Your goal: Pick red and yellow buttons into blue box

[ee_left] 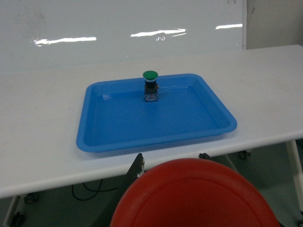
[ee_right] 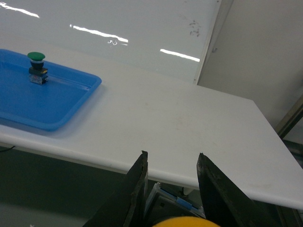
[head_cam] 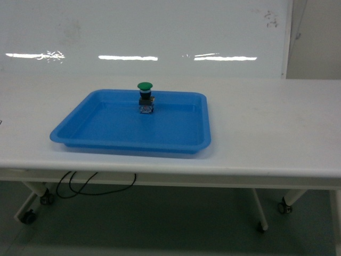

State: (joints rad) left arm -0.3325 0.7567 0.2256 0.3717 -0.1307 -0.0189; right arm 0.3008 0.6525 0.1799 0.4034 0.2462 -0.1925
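A red button (ee_left: 196, 196) fills the bottom of the left wrist view, its big red cap facing the camera. My left gripper (ee_left: 171, 157) is shut on it, with dark fingertips (ee_left: 138, 163) showing past the cap's edge. In the right wrist view my right gripper (ee_right: 172, 153) is shut on the yellow button (ee_right: 185, 222). Its yellow cap sits at the bottom edge and its clear blocky base lies between the fingers (ee_right: 137, 184). Both grippers hang in front of the table's near edge, out of the head view. The blue box is the shallow tray on the table.
A shallow blue tray (head_cam: 80, 130) lies on the white table (head_cam: 266, 133), holding a small upright green-capped button (head_cam: 145, 96) near its far rim. The table stands on wheeled legs, with a black cable (head_cam: 96, 186) on the floor beneath. A white wall stands behind.
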